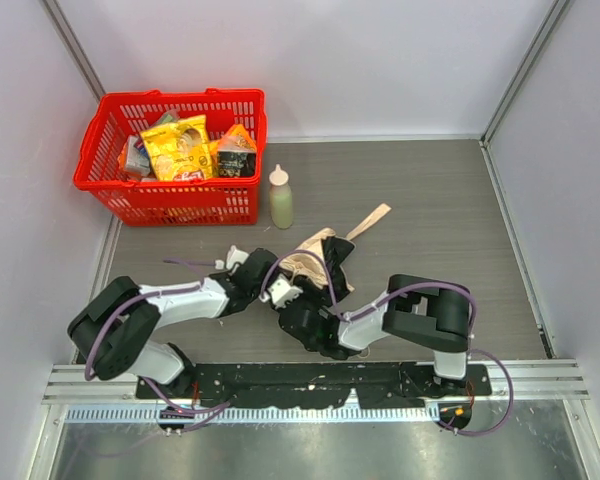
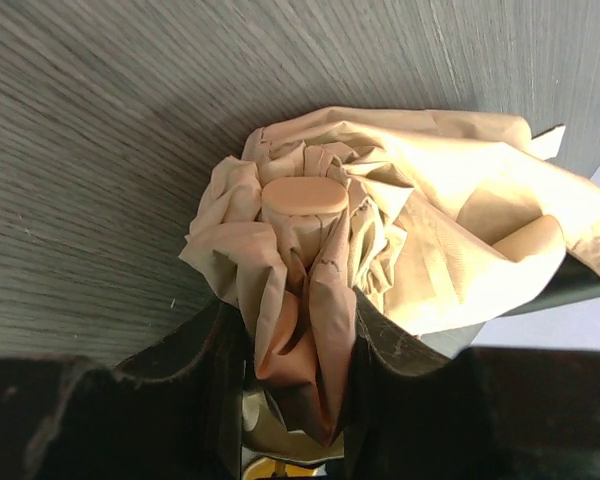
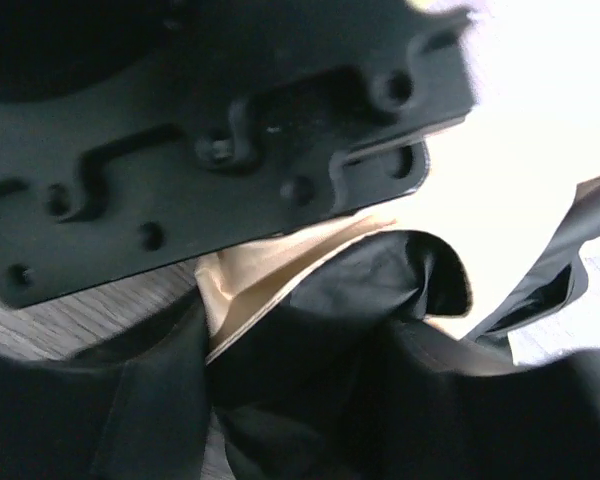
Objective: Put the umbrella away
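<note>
Since the umbrella (image 1: 315,262) is a loose heap of cloth and not a neat roll, I think I am at the step of gathering it up, with the putting away not yet begun. It lies near the middle of the table (image 1: 430,200), a bit toward the near edge, right between my two arms.

In the left wrist view the cream cloth is bunched in soft folds around a small round end piece (image 2: 302,196). The inside of the cloth looks black. A pale strap (image 1: 370,220) sticks out from the heap toward the far edge. I cannot see the thin rod.

My left gripper (image 2: 300,400) is closed part way on a thick bunch of folds, with cloth touching both fingers. My right gripper (image 1: 305,300) is pushed into the heap from the other side. Its view is full of black cloth, and its jaws are half open, but I cannot tell if they hold anything.

Next, I think the left side should hold firm while the right side tucks in the loose flaps. Soft cloth can slip or spring back out, so I would go slowly.

A pale green bottle (image 1: 281,198) stands past the umbrella. Just left of the bottle, a red basket (image 1: 180,205) of snacks sits at the far left corner.
</note>
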Tool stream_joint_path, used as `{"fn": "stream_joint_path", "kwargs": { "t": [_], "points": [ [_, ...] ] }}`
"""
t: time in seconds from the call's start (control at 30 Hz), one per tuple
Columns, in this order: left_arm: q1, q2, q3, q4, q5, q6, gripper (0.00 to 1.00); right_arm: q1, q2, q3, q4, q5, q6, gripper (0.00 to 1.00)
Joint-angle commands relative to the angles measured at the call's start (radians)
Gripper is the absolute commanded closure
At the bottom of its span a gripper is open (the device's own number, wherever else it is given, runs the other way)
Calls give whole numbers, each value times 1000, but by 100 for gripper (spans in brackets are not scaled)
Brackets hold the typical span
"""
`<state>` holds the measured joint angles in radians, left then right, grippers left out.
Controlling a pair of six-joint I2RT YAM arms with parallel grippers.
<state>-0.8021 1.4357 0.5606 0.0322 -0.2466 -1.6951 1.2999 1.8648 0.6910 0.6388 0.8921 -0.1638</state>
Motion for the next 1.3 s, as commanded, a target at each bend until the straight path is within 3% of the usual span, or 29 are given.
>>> {"fn": "stream_joint_path", "kwargs": {
  "t": [0.0, 0.03, 0.07, 0.13, 0.33, 0.37, 0.5, 0.67, 0.87, 1.03, 1.17, 1.27],
  "points": [
    [-17, 12, -41, -256, 36, 17, 100, -25, 50, 25, -123, 107, 36, 62],
    [-19, 9, -44, -253, 36, 14, 100, -34, 39, 16, -157, 88, 73, 71],
    [-19, 5, -45, -252, 33, 14, 100, -40, 27, 16, -183, 65, 90, 86],
    [-17, -1, -51, -244, 30, 6, 100, -53, 4, 2, -229, -6, 142, 99],
    [-16, -60, -96, -158, -16, 8, 100, -142, -67, -108, -199, -436, 256, 99],
    [-13, -73, -116, -122, -22, 17, 96, -152, -72, -119, -168, -508, 267, 99],
    [-6, -150, -191, -5, -46, 25, 49, -211, -90, -156, -133, -651, 320, 99],
    [14, -282, -263, 55, -77, 90, 1, -281, -102, -169, -114, -810, 359, 99],
    [23, -367, -261, -12, -102, 130, 0, -413, -78, -171, -85, -1120, 474, 99],
    [21, -218, -208, 92, -73, 138, 0, -504, -9, -145, -39, -1373, 562, 99],
    [20, -106, -163, 201, -59, 170, 0, -560, 45, -137, 16, -1502, 625, 99],
    [21, -78, -130, 190, -78, 179, 0, -594, 88, -145, 73, -1559, 682, 99]
  ]
}}
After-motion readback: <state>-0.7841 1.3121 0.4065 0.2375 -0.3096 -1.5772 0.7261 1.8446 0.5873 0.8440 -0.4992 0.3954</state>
